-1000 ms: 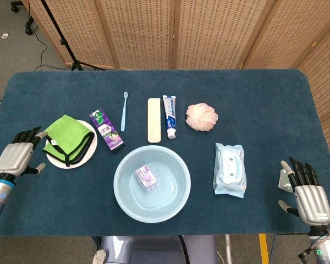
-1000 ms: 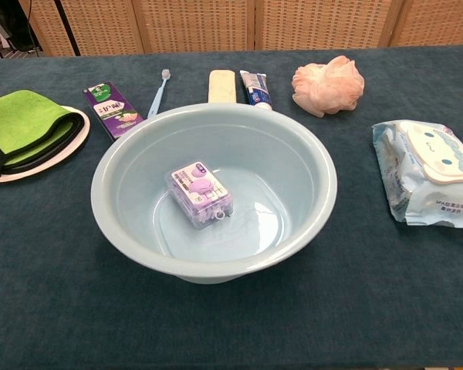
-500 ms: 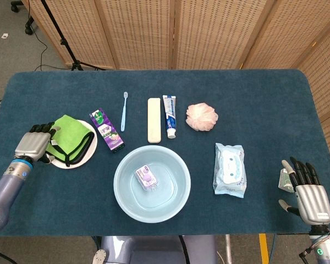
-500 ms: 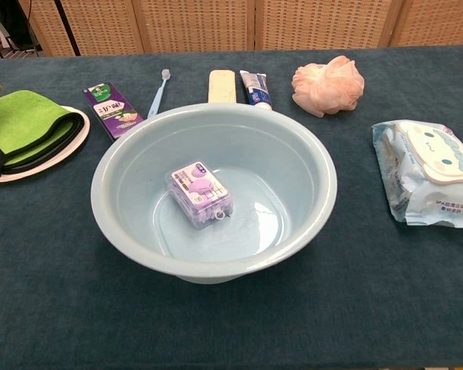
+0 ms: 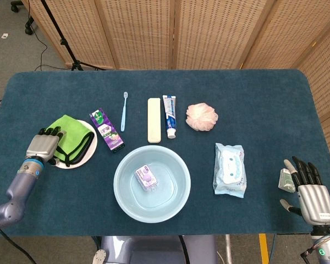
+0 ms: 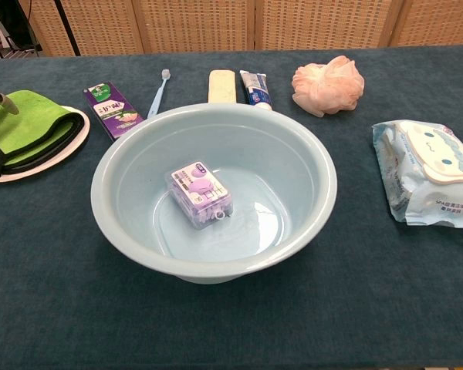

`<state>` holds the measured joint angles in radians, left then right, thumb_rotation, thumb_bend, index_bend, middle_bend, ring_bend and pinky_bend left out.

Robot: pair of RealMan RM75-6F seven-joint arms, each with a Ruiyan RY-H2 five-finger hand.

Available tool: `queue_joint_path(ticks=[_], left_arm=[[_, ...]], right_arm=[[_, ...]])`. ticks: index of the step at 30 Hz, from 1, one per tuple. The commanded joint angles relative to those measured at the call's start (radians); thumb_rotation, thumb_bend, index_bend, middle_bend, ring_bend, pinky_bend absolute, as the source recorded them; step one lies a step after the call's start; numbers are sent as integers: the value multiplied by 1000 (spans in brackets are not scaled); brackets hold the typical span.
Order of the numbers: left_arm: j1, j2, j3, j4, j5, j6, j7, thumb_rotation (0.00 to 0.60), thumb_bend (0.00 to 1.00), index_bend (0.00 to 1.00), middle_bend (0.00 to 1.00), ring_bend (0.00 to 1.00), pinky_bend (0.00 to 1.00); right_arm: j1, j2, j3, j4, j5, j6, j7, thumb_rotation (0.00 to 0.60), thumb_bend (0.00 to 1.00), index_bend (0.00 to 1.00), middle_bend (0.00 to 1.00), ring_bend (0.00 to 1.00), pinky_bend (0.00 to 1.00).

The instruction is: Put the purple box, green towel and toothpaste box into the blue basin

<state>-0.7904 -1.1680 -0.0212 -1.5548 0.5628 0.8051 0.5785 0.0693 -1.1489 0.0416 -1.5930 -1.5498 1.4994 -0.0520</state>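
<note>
Both views are bright and evenly lit, with soft light that seems to come from above. Shadows are weak and short: a faint one lies under the basin (image 5: 152, 183) on the dark blue table (image 5: 253, 110). In the chest view the basin wall (image 6: 309, 166) shows a pale sheen and the wipes pack (image 6: 432, 173) has small glare spots on its plastic. The head view is sharp everywhere. In the chest view the near edge looks slightly soft, and the basin looks stretched and large.

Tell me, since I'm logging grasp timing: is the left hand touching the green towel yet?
Cannot tell. In the head view the left hand overlaps the green towel from above, but neither view shows contact or a gap plainly.
</note>
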Motion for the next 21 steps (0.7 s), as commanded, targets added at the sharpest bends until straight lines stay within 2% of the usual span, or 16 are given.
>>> queue_joint_path(ticks=[1, 14, 18, 21], left_arm=[[-6, -11, 12, 8, -8, 6, 12, 600, 282, 0, 0, 0, 31], [4, -114, 43, 79, 42, 74, 32, 600, 298, 15, 0, 0, 87], [15, -145, 39, 103, 63, 109, 30, 600, 316, 104, 0, 0, 131], [26, -166, 32, 122, 86, 136, 23, 600, 338, 221, 2, 26, 184]], right_arm=[[1, 0, -1, 0, 0, -2, -1, 600, 83, 0, 0, 0, 0], [-2, 2, 0, -1, -2, 5, 6, 600, 87, 0, 0, 0, 0], [-3, 4, 1, -1, -2, 6, 9, 600, 84, 0, 0, 0, 0], [-3, 4, 0, -1, -3, 6, 9, 600, 85, 0, 0, 0, 0]])
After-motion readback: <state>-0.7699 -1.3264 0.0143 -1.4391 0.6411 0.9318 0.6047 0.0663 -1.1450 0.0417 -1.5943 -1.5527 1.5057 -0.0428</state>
